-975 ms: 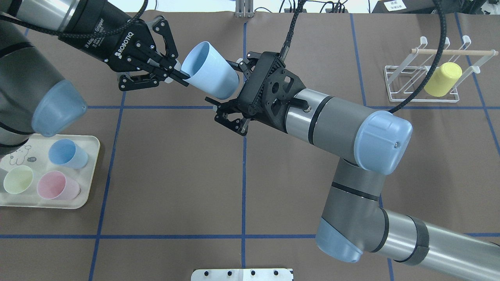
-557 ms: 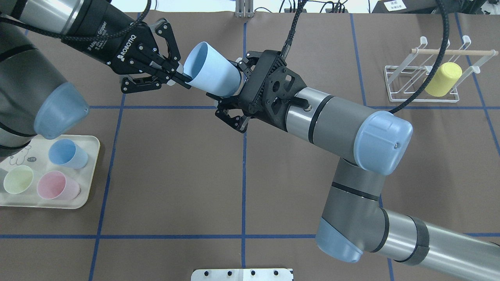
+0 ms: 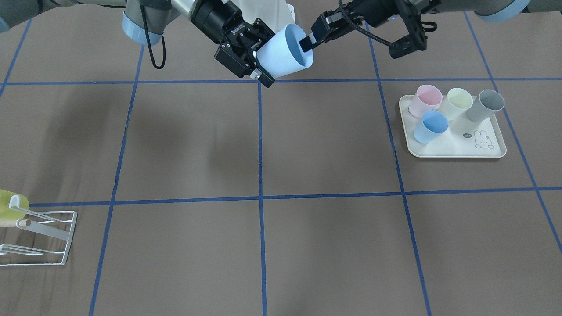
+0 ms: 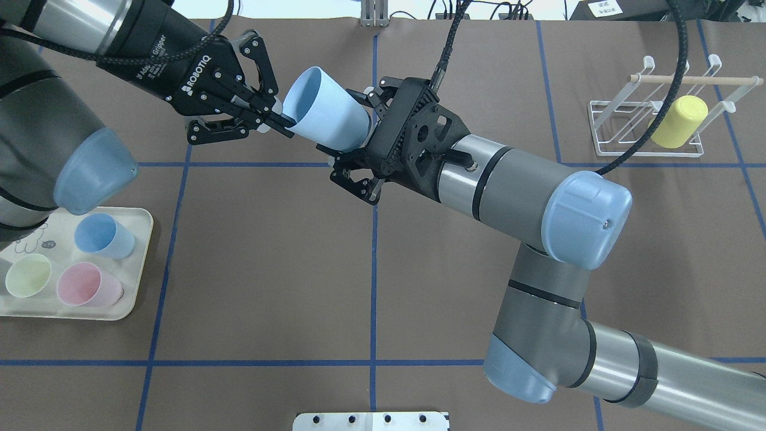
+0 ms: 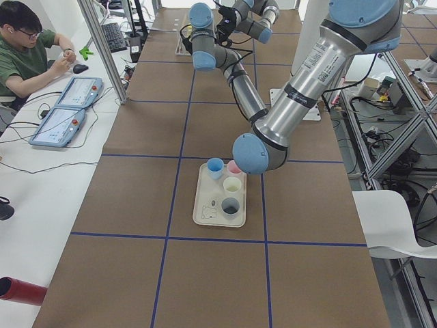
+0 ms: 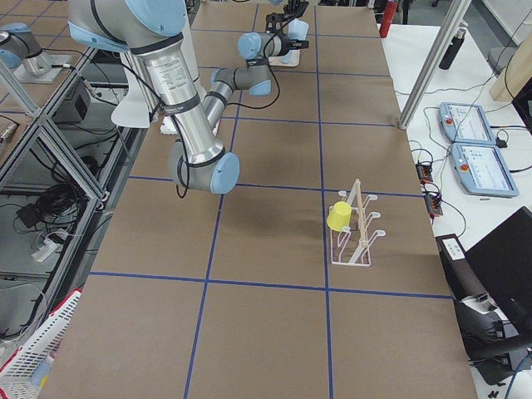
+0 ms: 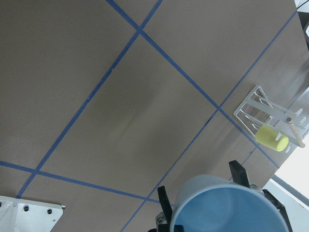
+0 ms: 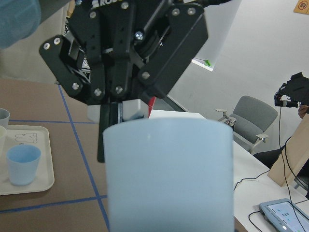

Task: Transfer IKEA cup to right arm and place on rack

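A pale blue cup (image 4: pixel 326 117) hangs on its side above the table's far middle, between both arms. My left gripper (image 4: pixel 286 123), coming in from the overhead view's left, is shut on the cup's rim, one finger inside and one outside. My right gripper (image 4: pixel 347 129) is open, with its fingers on either side of the cup's base. The front view shows the same cup (image 3: pixel 281 55), with the left gripper (image 3: pixel 306 44) at its mouth and the right gripper (image 3: pixel 259 57) at its base. The white wire rack (image 4: pixel 598 129) stands at the far right and carries a yellow cup (image 4: pixel 679 121).
A cream tray (image 4: pixel 137 263) at the near left holds several cups: blue, pink, pale green and grey. It appears in the front view too, the tray (image 3: pixel 456 151) lying at the right. The right arm's cable (image 4: pixel 670 90) loops over the rack. Operator desks flank the table's far side.
The left arm has pushed the blue cup a little further toward the right gripper, so its base now sits deeper between the right fingers. Both grippers keep their state.
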### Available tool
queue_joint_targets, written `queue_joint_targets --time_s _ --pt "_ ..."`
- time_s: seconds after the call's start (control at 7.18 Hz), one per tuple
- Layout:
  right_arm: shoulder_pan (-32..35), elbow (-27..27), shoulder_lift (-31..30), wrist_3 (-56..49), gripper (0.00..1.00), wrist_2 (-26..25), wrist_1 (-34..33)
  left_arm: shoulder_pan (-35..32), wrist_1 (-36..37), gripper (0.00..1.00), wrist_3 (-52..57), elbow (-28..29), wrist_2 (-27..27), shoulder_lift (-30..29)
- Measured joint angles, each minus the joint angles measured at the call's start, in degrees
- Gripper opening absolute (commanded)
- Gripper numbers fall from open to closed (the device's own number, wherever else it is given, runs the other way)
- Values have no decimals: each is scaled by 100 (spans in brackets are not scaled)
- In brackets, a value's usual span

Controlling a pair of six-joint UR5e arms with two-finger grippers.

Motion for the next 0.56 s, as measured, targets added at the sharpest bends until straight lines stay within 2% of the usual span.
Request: queue_joint_targets --time_s 0.56 --pt "-30 2 -15 -48 75 -99 -2 0 3 0 -8 21 5 -27"
